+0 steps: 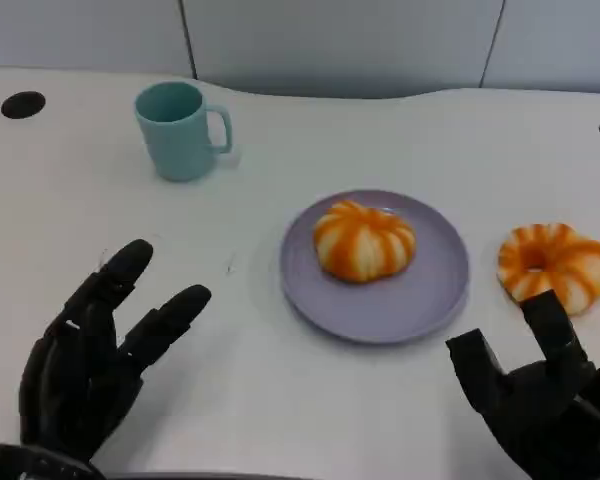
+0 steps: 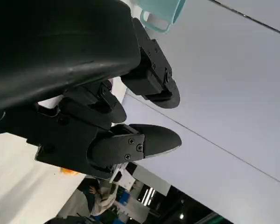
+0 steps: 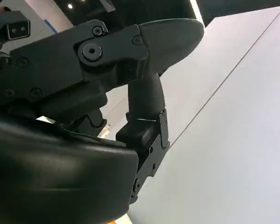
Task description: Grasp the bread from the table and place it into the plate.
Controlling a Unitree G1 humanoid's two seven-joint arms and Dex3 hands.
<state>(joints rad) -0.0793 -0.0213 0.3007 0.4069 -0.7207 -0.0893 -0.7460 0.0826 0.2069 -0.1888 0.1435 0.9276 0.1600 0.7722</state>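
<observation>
we note the ring-shaped bread [image 1: 554, 262] lies just beyond our right hand [image 1: 540, 400] — fingers apart, empty — with the plate [image 1: 435, 300] to its left.

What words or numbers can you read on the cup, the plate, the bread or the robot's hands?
None: no text can be read.
The teal mug, the purple plate, the striped bread on the plate and the ring-shaped bread on the table are plain.
The left hand and right hand show only screws, no labels.
</observation>
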